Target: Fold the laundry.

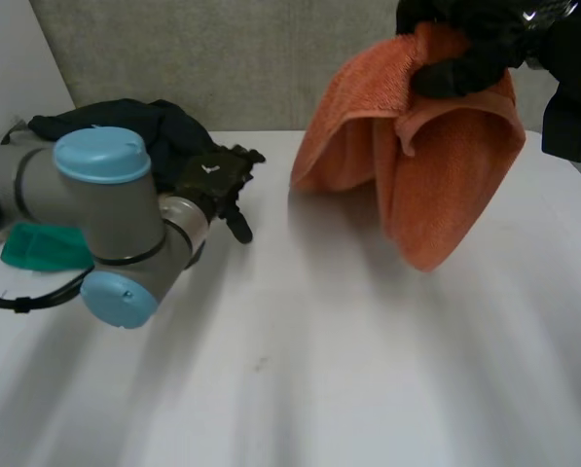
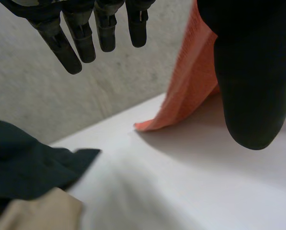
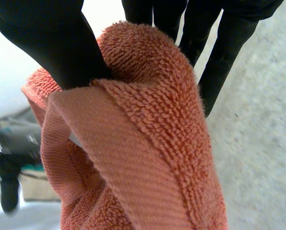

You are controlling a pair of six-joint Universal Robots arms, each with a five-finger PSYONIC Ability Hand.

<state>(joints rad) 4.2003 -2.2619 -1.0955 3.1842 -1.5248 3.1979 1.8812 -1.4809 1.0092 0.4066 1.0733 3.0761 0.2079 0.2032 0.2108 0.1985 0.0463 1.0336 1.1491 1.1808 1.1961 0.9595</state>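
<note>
My right robot hand (image 1: 470, 44) holds the towel (image 1: 417, 165) up at the bench's (image 1: 319, 370) far right; the clothes pile (image 1: 125, 122) sits far left, behind my left robot hand (image 1: 217, 177).

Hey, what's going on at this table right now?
The right robot hand pinches an orange towel and holds it up over the white table, with one low corner apparently touching the surface. The left robot hand is open and holds nothing, beside a pile of dark clothing on the robot's left side. The towel hangs bunched, not yet folded.
</note>
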